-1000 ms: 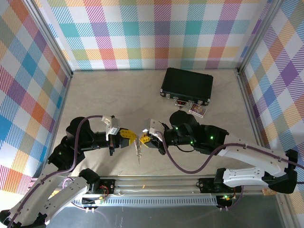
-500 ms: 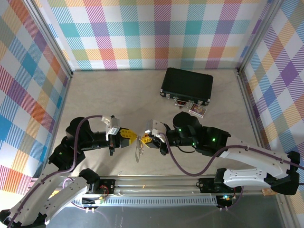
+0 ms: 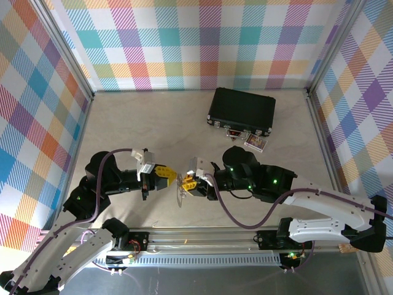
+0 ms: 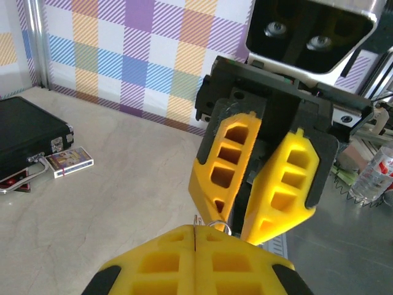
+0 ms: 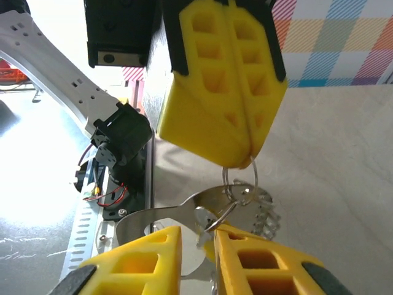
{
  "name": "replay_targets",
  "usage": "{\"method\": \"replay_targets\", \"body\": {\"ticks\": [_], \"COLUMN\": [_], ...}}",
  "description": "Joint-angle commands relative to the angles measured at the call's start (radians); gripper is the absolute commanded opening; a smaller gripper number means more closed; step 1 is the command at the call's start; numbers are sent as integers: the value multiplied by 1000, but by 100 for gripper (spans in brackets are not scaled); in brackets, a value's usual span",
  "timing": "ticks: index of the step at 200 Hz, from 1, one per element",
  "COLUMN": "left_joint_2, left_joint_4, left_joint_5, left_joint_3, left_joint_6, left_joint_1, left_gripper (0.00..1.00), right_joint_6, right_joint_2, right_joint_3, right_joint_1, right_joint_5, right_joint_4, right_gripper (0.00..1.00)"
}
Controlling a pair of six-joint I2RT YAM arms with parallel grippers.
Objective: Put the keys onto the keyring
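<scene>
Two grippers are meeting tip to tip over the near part of the tabletop (image 3: 141, 123). My left gripper (image 3: 169, 178) is pinching the keyring (image 5: 239, 175). Its yellow fingers are pressing fully together, and the thin loop is hanging out just under their tips. My right gripper (image 3: 184, 182) is opening around a flat key (image 5: 153, 216), with its fingers standing a little apart and the metal sitting between them. The flat key is touching the keyring at that gap, though I cannot tell whether it is threaded on. More keys (image 5: 261, 209), one with a toothed edge, are dangling from the loop beside it. A black case (image 3: 241, 110) is lying well apart toward the back wall, with a small card box (image 3: 256, 143) sitting just beside it.
</scene>
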Motion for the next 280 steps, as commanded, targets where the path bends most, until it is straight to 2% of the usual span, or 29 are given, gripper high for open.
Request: {"method": "replay_targets", "body": {"ticks": [1,54,90,105,138,182,228,280], "left_joint_2": [-2,-11,-28,-25,-13,-1,2,12], "left_joint_4": [62,131,379,455,517,553,575,590], "left_joint_5": [-14,-13,2,7,39,69,79,97], "left_joint_3": [3,16,-50,-69,-79,-90,-103,-109], "left_joint_6": [-14,-93,-276,-317,-335,-359,-373,-383], "left_joint_1": [-4,-4,-4,-6,-6,-6,-6,-4], "left_gripper": [0,0,0,0,0,0,0,0], "right_joint_6": [-5,41,98,167,226,233,227,221], "right_joint_2": [-30,-124,-206,-214,-211,-154,-111,-103], "right_joint_3": [-14,-63,-80,-78,-76,-55,-37,-29], "right_joint_1": [9,7,-24,-60,-129,-135,-134,-134], "right_joint_5": [-17,47,108,79,-70,-160,-215,-219], "right_joint_4": [24,74,98,109,168,218,266,295], "right_gripper": [26,29,29,28,27,27,27,22]}}
